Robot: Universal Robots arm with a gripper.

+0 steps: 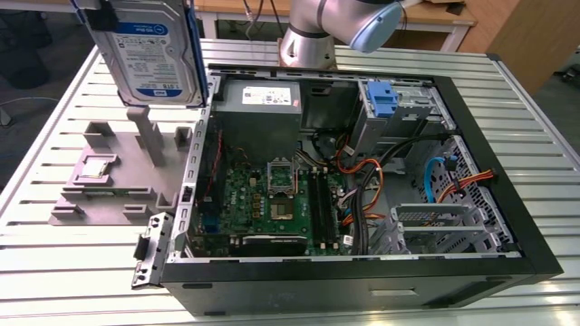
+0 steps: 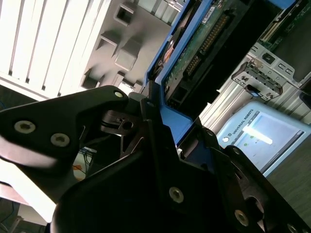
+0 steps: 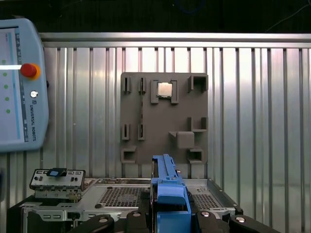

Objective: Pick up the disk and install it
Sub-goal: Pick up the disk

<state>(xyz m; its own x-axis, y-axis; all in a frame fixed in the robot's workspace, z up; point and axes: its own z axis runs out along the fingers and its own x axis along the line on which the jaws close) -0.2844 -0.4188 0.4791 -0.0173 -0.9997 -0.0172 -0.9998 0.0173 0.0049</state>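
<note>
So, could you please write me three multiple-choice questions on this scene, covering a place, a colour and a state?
1. Where is the disk relative to the open case?
A) inside it
B) in the air beside it, above the grey fixture
C) lying on top of it

2. What colour is the disk's carrier?
A) blue
B) red
C) green

3. How do the jaws stand?
A) wide open, apart from the disk
B) shut on the disk
C) shut on a cable

Answers:
1 B: the exterior view shows the disk upright over the fixture, on that view's left of the case.
2 A: both wrist views show a blue frame.
3 B: in the second wrist view the jaws clamp the carrier's edge.
</note>
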